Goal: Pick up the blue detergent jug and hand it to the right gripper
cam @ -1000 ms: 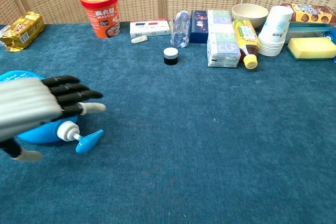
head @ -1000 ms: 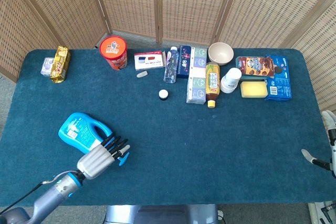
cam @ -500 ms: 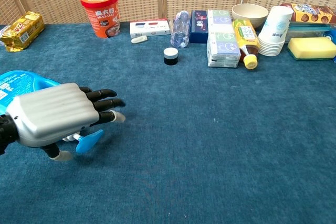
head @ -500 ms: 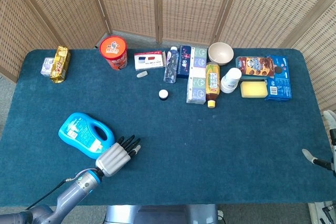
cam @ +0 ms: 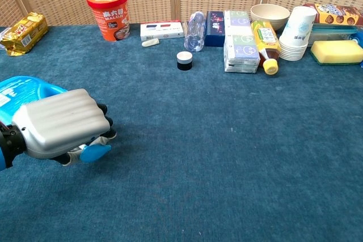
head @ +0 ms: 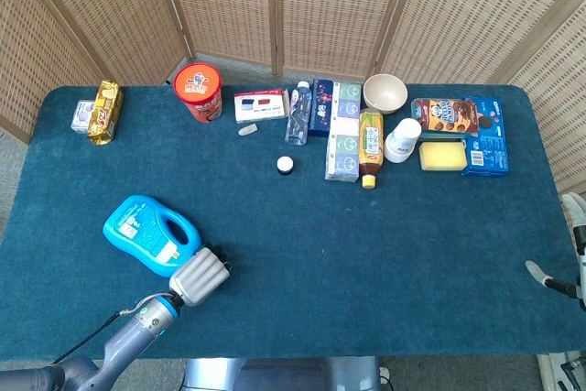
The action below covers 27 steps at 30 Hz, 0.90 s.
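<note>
The blue detergent jug (head: 148,233) lies on its side on the blue table cloth at the front left, label up; its body also shows at the left edge of the chest view (cam: 25,90). My left hand (head: 199,274) (cam: 59,122) covers the jug's neck end, knuckles up. Its fingers curl down around the neck, and the blue spout tip (cam: 94,152) sticks out beneath them. Only a grey sliver of my right hand (head: 548,277) shows at the right edge of the head view, low beside the table, with some of its fingers in sight.
Along the far edge stand a red noodle cup (head: 199,91), a gold snack packet (head: 105,111), a clear bottle (head: 297,116), boxes (head: 341,142), a yellow-capped bottle (head: 369,146), a bowl (head: 385,92), paper cups (head: 401,140), a sponge (head: 441,155) and cookie boxes (head: 462,117). A small black-and-white cap (head: 286,165) sits alone.
My left hand sank a little over the jug's neck end, and its outstretched fingers curled down around the neck. The jug stayed where it was.
</note>
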### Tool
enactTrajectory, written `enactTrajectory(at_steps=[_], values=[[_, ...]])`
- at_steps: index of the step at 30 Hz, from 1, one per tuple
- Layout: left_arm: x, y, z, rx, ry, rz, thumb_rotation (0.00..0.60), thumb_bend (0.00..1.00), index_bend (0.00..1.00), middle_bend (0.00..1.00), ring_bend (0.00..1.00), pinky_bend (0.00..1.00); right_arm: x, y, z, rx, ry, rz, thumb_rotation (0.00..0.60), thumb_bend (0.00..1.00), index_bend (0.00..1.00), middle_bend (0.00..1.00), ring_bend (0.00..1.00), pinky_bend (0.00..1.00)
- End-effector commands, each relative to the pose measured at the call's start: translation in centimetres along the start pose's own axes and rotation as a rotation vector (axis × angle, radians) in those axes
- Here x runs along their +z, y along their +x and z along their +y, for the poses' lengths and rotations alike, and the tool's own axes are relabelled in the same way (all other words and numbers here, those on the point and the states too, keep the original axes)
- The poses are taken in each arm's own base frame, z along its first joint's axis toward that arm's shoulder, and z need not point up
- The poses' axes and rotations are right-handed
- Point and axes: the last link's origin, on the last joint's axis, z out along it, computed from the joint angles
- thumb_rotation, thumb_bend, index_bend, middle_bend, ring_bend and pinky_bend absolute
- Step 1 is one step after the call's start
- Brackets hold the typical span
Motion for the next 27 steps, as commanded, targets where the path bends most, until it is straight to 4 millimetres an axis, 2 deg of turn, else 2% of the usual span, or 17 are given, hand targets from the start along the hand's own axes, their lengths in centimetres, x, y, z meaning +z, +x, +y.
enactTrajectory(at_steps=[1,3,8,16,20,24,27], values=[[0.0,-0.1,0.0,0.025,0.004,0.014,0.600,0.45,0.63,0.55,0.44,0.61,0.0,0.0,0.0,0.001,0.001,-0.002,0.600,0.00,0.00,0.00,0.00,0.00],[0.0,0.3,0.0,0.001,0.003,0.036,0.600,0.46,0.67,0.59,0.48,0.65,0.0,0.0,0.0,0.001,0.002,-0.003,0.600,0.00,0.00,0.00,0.00,0.00],[-1.2,2.9,-1.3,-0.122,0.009,0.141,0.600,0.46,0.67,0.60,0.48,0.65,0.0,-0.1,0.0,0.003,-0.001,-0.012,0.600,0.00,0.00,0.00,0.00,0.00],[-4.6,8.8,-5.4,-0.263,0.050,0.341,0.600,0.46,0.69,0.62,0.50,0.67,0.0,-0.5,-0.2,0.013,0.006,-0.036,0.600,0.00,0.00,0.00,0.00,0.00],[-5.7,10.3,-6.6,-0.329,0.051,0.379,0.600,0.46,0.71,0.63,0.51,0.67,0.0,-0.8,-0.4,0.040,0.023,-0.070,0.600,0.00,0.00,0.00,0.00,0.00],[-6.9,12.5,-7.7,-0.466,0.024,0.417,0.600,0.46,0.71,0.63,0.51,0.67,0.1,-1.7,-1.1,0.111,0.073,-0.135,0.600,0.00,0.00,0.00,0.00,0.00],[-7.1,13.2,-8.1,-0.521,-0.001,0.427,0.600,0.46,0.71,0.63,0.51,0.67,0.2,-2.0,-1.4,0.163,0.095,-0.164,0.600,0.00,0.00,0.00,0.00,0.00]])
